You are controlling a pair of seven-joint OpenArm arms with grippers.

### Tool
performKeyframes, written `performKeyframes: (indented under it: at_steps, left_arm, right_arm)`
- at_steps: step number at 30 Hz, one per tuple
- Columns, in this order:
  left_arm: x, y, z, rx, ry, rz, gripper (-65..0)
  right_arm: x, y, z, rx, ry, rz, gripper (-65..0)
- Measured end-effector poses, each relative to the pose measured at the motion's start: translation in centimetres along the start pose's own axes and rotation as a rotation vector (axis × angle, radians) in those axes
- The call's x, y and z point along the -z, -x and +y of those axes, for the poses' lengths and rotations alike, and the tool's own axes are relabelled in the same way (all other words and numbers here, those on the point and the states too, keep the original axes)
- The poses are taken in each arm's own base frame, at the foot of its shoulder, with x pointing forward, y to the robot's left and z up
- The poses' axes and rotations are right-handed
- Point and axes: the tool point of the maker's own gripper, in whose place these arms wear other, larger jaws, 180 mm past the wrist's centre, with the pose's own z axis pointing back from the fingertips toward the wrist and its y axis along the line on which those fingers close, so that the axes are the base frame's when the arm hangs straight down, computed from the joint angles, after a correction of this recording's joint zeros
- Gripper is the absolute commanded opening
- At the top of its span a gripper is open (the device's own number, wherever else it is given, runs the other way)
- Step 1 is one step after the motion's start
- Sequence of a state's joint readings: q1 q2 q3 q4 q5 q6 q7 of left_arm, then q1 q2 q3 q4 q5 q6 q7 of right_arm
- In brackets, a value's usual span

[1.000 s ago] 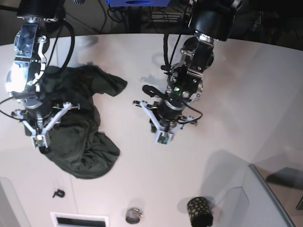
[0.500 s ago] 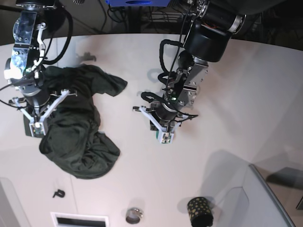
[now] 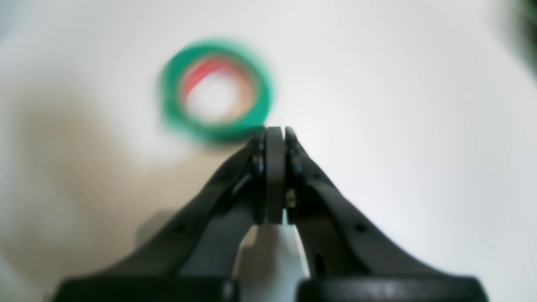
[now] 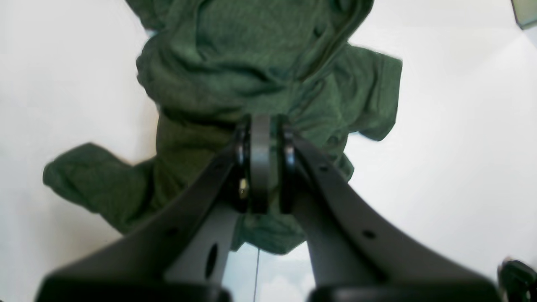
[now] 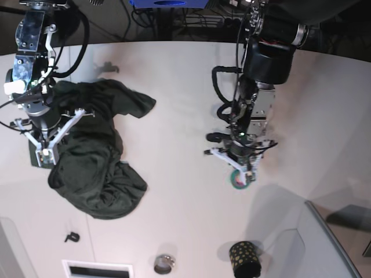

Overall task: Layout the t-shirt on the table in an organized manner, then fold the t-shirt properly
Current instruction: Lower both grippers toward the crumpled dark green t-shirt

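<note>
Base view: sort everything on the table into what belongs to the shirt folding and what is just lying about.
Belongs to the job:
- t-shirt, crumpled
- table
- right gripper, at the shirt's edge
- left gripper

Just lying about:
- green tape roll
- spotted black cup
- small metal ring
- black clip
- grey bin

Behind the desk we saw dark floor strewn with cables (image 5: 191,20) and a blue box (image 5: 168,3).

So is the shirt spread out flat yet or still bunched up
Bunched up. The t-shirt lies in a crumpled heap on the table, with deep folds and its sleeves tucked unevenly.
</note>
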State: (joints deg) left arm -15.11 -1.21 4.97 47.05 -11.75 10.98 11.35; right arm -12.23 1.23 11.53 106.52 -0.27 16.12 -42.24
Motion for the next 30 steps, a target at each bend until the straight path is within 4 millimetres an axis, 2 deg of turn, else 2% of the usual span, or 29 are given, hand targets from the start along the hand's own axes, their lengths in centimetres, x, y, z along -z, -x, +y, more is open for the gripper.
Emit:
performKeyframes:
  at_steps: [1,3,5,8,9,11,14,16,18,20,22,24,26,30]
  left_arm:
    - [-0.1,0.0,1.1,0.001,-0.015,-0.007,-65.0]
    - [-0.8,0.1,0.7,0.018,-0.005,-0.019,-65.0]
    - [-1.7,0.0,-2.4,0.052,0.072,-0.034,-65.0]
    - [-3.6,-1.6,-8.6,0.126,0.218,-0.106,-65.0]
    - [-4.1,-2.1,-9.9,0.142,0.253,-0.127,-65.0]
    - [-4.7,-2.0,-11.4,0.190,0.285,-0.140,-65.0]
    - [-5.3,0.0,-12.9,0.273,0.328,-0.108,-65.0]
    - [-6.2,1.2,-14.9,0.327,0.383,-0.100,-65.0]
    - [-7.0,1.8,-16.8,0.357,0.443,-0.100,-65.0]
    - [-8.3,2.2,-18.4,0.375,0.501,-0.106,-65.0]
    - [-9.7,3.7,-18.9,0.424,0.556,-0.057,-65.0]
    - [-10.6,5.2,-18.5,0.455,0.591,0.001,-65.0]
    - [-10.8,6.0,-17.4,0.468,0.574,0.032,-65.0]
    - [-10.7,5.2,-15.3,0.494,0.550,0.008,-65.0]
  right_arm:
    - [0.0,0.1,0.0,-0.001,0.001,0.003,-62.1]
    - [0.0,0.0,0.0,0.000,0.000,0.001,-62.1]
    - [0.0,-0.2,0.2,0.002,-0.009,-0.008,-62.1]
    - [0.0,-0.1,0.2,-0.001,-0.007,-0.004,-62.1]
    - [0.0,-0.1,0.2,-0.002,-0.007,-0.004,-62.1]
    - [0.0,-0.3,0.2,-0.002,-0.007,-0.006,-61.8]
    - [0.1,-0.7,0.1,0.000,-0.005,-0.014,-61.2]
    - [0.5,-1.3,0.0,0.004,-0.006,-0.027,-60.5]
    - [1.5,-1.1,0.0,0.008,-0.009,-0.006,-55.2]
    - [2.4,-0.8,0.0,0.017,-0.017,0.018,-45.3]
    - [3.2,-0.5,-0.4,0.014,-0.018,0.038,-35.0]
    - [3.9,-0.4,-0.7,0.018,-0.013,0.051,-28.7]
    - [4.3,-0.1,-1.1,0.029,-0.009,0.062,-28.1]
    - [4.3,-0.1,-2.9,0.078,0.031,0.061,-28.1]
